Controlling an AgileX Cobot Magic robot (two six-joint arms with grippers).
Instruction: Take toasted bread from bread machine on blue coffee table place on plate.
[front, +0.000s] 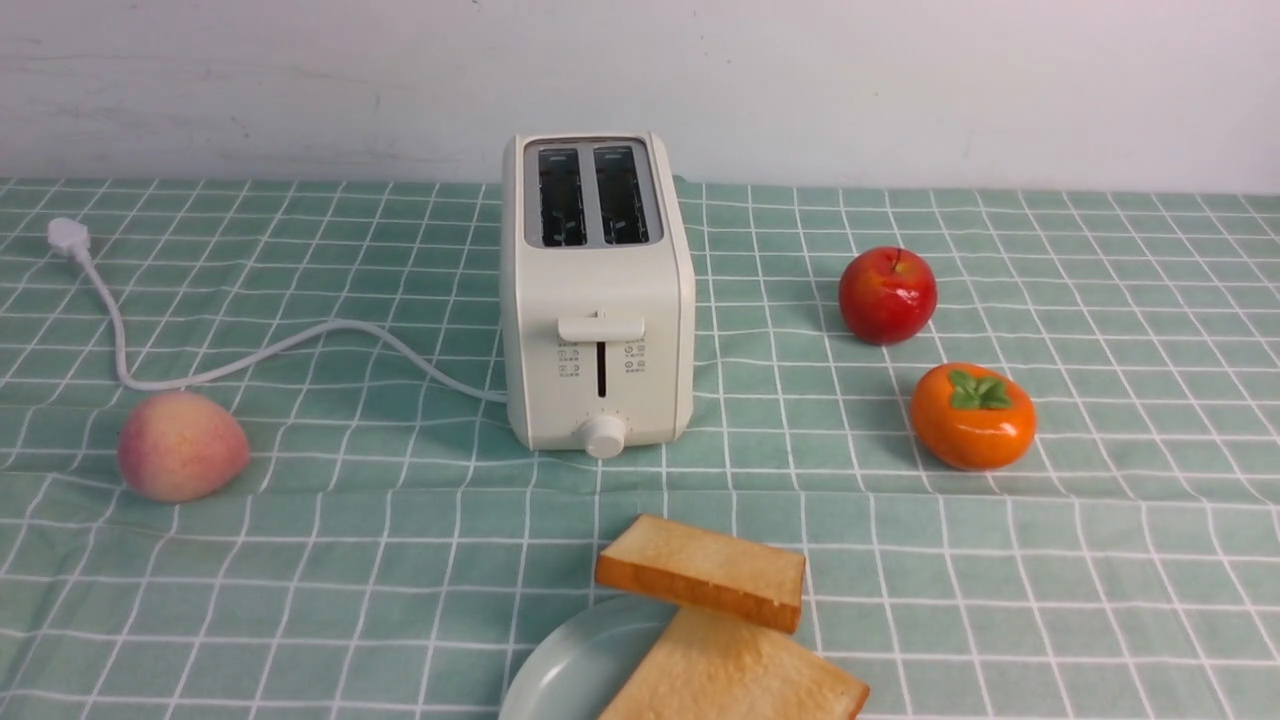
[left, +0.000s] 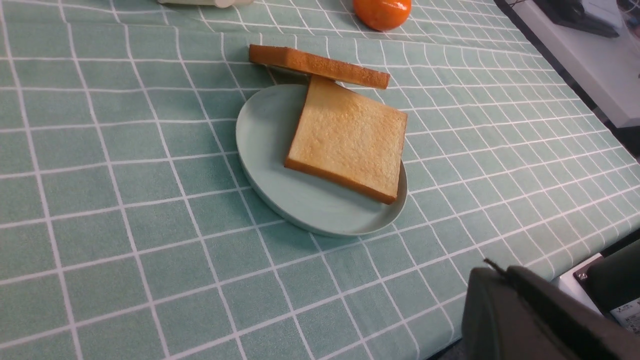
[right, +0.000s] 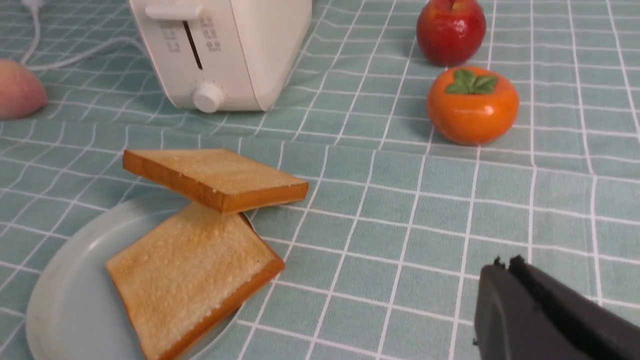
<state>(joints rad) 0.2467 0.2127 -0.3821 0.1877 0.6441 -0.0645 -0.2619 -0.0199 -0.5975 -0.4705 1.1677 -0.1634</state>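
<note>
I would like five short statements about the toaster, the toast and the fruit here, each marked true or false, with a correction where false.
1. Both slots of the toaster are empty. True.
2. One toast slice lies on the plate, and the second slice rests partly on it. True.
3. The red apple stands left of the toaster. False: right.
4. The power plug lies loose on the cloth. True.
5. The persimmon sits on the plate. False: on the cloth.

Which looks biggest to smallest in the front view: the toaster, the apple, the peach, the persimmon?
1. Toaster, clearly biggest.
2. Peach and persimmon: look alike, unranked.
3. Apple, though it sits farther back.
</note>
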